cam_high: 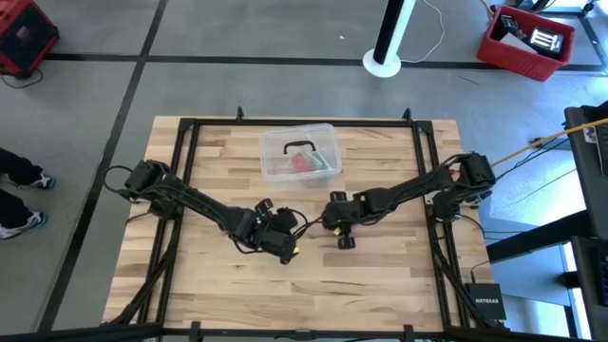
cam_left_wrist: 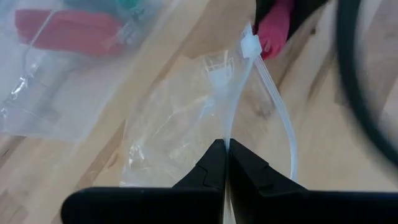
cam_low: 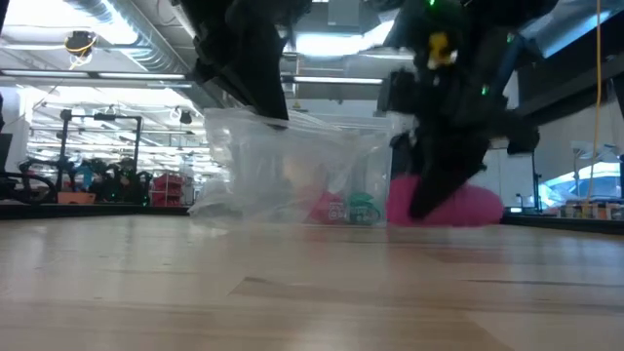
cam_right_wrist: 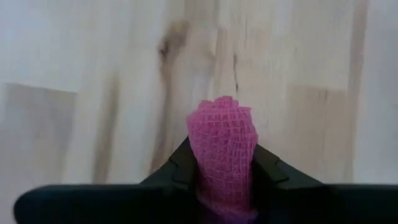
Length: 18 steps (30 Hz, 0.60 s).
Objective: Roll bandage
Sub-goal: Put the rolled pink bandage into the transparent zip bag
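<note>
**Both grippers clamped at mid-table, bandage in the right one**

The right gripper (cam_right_wrist: 222,180) has its two dark fingers (cam_right_wrist: 177,165) closed on the bandage (cam_right_wrist: 222,146) — a pink, mesh-textured bundle wedged between them, its rounded end poking out past the fingertips toward the bare wooden table (cam_right_wrist: 81,56). In the low view the same pink fabric (cam_low: 458,207) shows just under the right arm's dark fingers, at or very near the table top.

The left gripper (cam_left_wrist: 226,163) sits close beside it, fingers pressed together on a thin edge of the clear plastic wrapper (cam_left_wrist: 180,118). The crumpled film spreads out ahead of those fingertips, and a white plastic strap (cam_left_wrist: 273,99) curves past them on one side. Farther beyond the left fingers a bit of pink (cam_left_wrist: 273,28) is visible next to a dark part of the other arm.

Beyond both grippers, toward the far edge, stands the clear plastic box (cam_high: 300,152) — red and green contents inside.
</note>
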Available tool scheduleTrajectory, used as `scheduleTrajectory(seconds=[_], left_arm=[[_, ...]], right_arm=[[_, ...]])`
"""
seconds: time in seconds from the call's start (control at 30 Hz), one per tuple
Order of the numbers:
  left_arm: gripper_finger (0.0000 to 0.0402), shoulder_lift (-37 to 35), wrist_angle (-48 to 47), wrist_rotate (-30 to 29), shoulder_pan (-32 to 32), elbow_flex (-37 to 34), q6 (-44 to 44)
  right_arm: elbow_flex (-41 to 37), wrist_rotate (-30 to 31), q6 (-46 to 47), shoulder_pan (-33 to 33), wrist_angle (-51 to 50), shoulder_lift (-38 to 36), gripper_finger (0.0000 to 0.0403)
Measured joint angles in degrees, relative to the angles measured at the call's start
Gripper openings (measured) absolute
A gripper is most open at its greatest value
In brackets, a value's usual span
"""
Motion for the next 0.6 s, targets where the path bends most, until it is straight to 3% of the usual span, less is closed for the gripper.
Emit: scheduleTrajectory(seconds=[0.23, 0.4, 0.6], left_arm=[[0.0000, -0.09, -0.25, 1.82, 0.00, 3.28, 4.24], [0.0000, -0.11, -0.27, 2.16, 0.00, 5.12, 7.02], [0.0000, -0.11, -0.19, 2.24, 0.00, 5.29, 6.91]], right_arm=[[0.00, -1.56, -2.89, 2.49, -1.01, -11.28, 0.0079], [0.00, -1.64, -7.50, 4.81, 6.86, -19.39, 0.0080], [0.02, -3.42, -12.71, 6.47, 16.31, -22.95, 0.0079]])
